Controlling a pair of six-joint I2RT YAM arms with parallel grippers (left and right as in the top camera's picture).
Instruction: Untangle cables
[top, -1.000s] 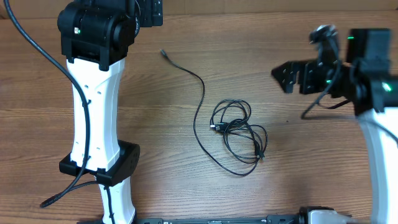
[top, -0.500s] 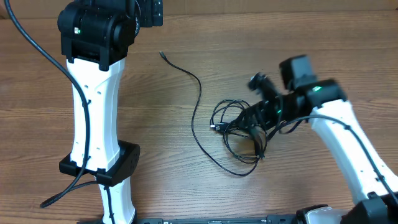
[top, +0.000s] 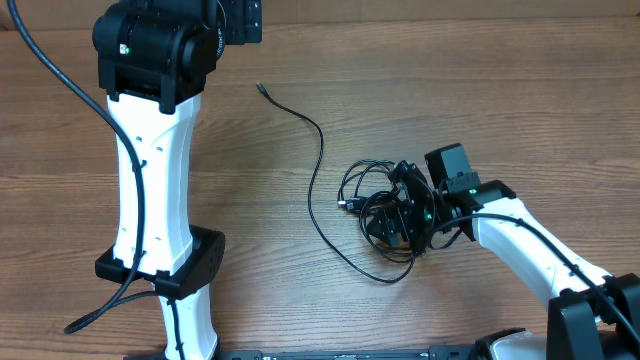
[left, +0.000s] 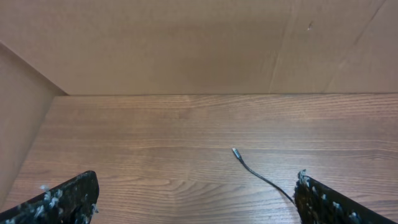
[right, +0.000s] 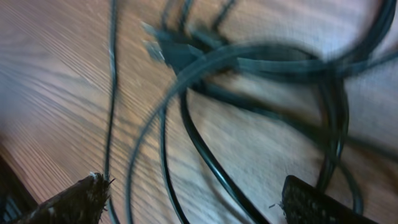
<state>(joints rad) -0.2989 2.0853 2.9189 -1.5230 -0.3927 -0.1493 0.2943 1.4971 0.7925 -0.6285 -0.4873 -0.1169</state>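
Directly beneath the right claw (top: 398, 215): the knot of cables (top: 372, 190), near the middle of the table (top: 480, 110) and a little toward the right arm's side. Spread wide there, pinching nothing. Several strands between the 2 fingertips (right: 74, 199) in the right wrist view, none visibly clamped. Straight down, then, for the coming grab, with no sideways reach needed by the look of it.

Lying roughly side to side as a knot, with 1 long strand (top: 324, 150) sweeping round its left side, off toward the far edge, and ending in a small plug (top: 262, 88). Much nearer for the right arm; well apart from the left arm, up at the far-left of the table. Left claw (left: 196, 199) likewise spread wide and holding nothing, aimed at bare wood, with only that far plug and a short length of strand ahead of it.

From overhead: the whole layout, knot and stray end together, and the right claw's fingers in sight over the knot. From the right wrist: close, blurred loops crossing between the tips, so hard to tell which strand lies on top. From the left wrist: no knot at all.
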